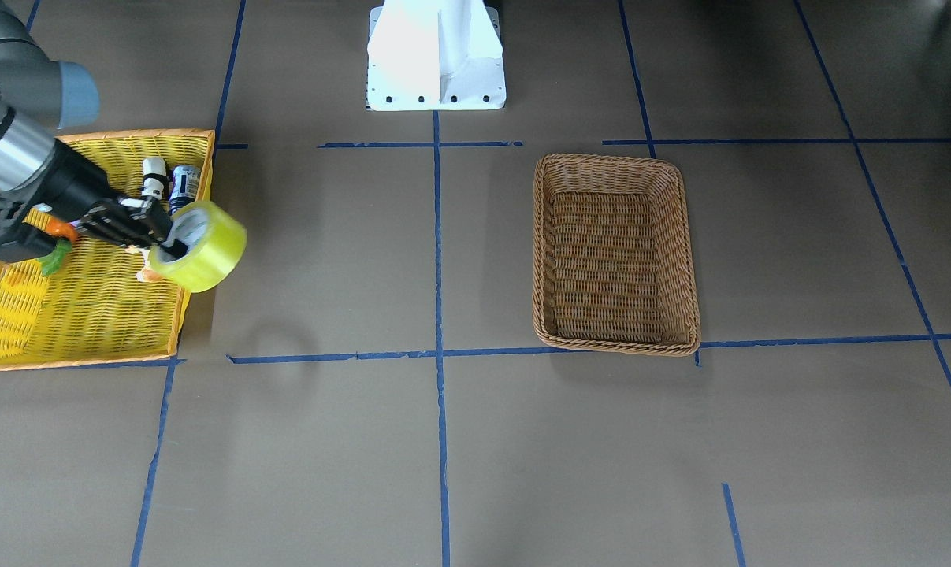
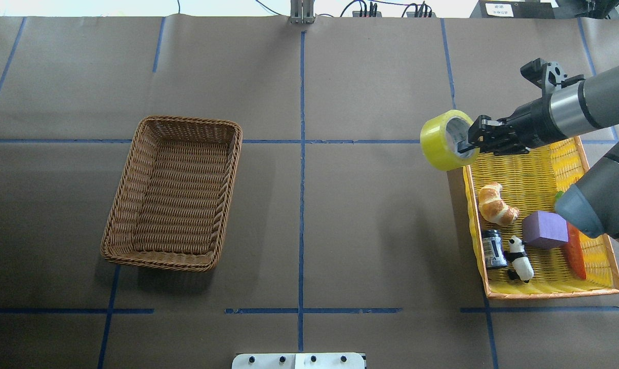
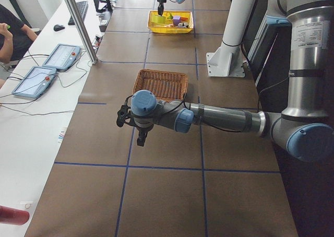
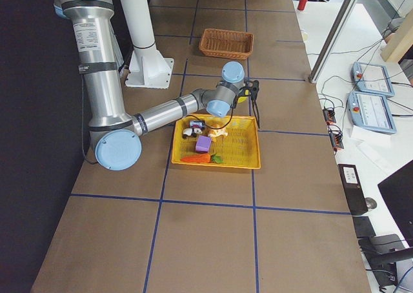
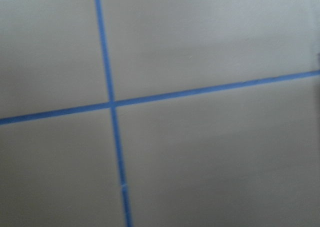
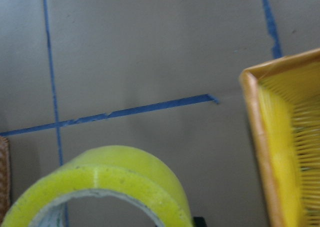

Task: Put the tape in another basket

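Observation:
The yellow-green tape [image 2: 439, 146] hangs in the air at the inner far corner of the yellow tray, held by my right gripper [image 2: 465, 147]. The gripper is shut on the roll's wall, with one finger inside the whitish core. The tape also shows in the front view [image 1: 207, 256], with the gripper [image 1: 172, 240] beside it, and in the right wrist view [image 6: 100, 179]. The brown wicker basket [image 2: 186, 122] stands empty on the other half of the table, far from the tape. My left gripper [image 3: 139, 138] shows only in the left side view; I cannot tell whether it is open.
The yellow tray [image 2: 545, 294] with an orange rim holds a croissant [image 2: 496, 205], a purple block [image 2: 544, 229], a carrot [image 2: 576, 253], a panda figure [image 2: 519, 252] and a small can [image 2: 493, 248]. Blue tape lines cross the brown table. The white robot base [image 1: 436, 55] stands at the back.

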Controlling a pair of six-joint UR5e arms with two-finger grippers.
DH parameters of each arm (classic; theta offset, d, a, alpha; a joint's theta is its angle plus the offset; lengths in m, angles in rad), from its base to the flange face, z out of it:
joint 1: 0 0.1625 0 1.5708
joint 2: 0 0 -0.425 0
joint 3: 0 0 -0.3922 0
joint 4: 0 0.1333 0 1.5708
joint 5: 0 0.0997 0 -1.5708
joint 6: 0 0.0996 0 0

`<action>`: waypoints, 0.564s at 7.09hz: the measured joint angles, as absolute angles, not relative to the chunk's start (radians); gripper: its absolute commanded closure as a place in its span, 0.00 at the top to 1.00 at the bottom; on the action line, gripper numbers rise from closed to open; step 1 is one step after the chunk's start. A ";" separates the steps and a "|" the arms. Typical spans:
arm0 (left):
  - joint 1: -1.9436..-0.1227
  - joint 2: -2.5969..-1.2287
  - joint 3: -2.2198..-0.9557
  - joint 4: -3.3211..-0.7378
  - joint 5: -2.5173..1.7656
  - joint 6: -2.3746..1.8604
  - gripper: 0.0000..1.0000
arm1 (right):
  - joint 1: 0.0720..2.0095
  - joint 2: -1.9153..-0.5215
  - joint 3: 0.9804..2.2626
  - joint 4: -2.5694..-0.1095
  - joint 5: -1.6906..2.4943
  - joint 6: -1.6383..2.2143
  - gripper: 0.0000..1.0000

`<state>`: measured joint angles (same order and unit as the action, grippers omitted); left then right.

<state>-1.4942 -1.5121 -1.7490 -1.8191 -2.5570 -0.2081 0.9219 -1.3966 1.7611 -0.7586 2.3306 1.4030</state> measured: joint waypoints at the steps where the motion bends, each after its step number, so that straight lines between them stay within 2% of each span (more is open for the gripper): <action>1: -1.427 -1.512 -1.749 -1.961 -2.569 -0.404 1.00 | 0.874 -1.365 1.761 -0.686 2.326 1.520 0.02; 4: -1.224 -1.609 -1.763 -2.389 -2.571 -1.145 1.00 | 0.810 -1.318 1.818 -0.575 2.314 1.719 0.02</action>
